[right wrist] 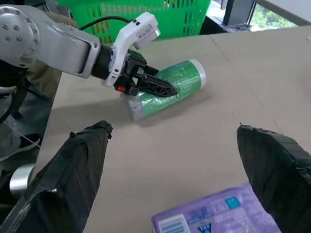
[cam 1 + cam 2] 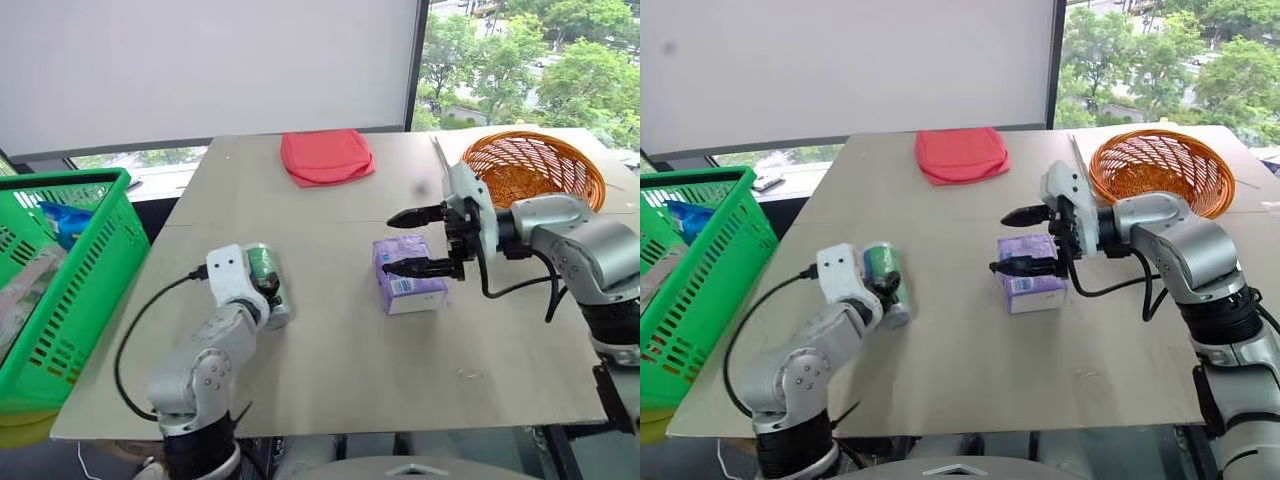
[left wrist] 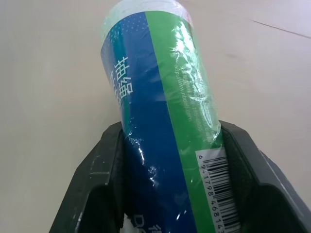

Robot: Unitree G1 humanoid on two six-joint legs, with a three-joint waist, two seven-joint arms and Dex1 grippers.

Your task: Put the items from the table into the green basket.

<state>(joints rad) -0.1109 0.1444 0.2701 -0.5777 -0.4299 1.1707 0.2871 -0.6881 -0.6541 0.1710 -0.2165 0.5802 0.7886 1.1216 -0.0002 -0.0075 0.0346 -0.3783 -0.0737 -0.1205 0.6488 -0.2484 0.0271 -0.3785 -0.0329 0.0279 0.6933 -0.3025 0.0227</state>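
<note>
The roll of bags lies on the table [image 2: 330,390] near its left edge, clamped between my left gripper's [image 1: 146,83] fingers. I should lift it level and swing it clear over the green basket's [image 2: 95,255] rim. My right gripper [image 2: 425,241] hovers spread above the tissue pack [image 2: 409,275].

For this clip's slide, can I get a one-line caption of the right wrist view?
Open right gripper above purple tissue pack; left gripper closed on the roll of bags.
</note>
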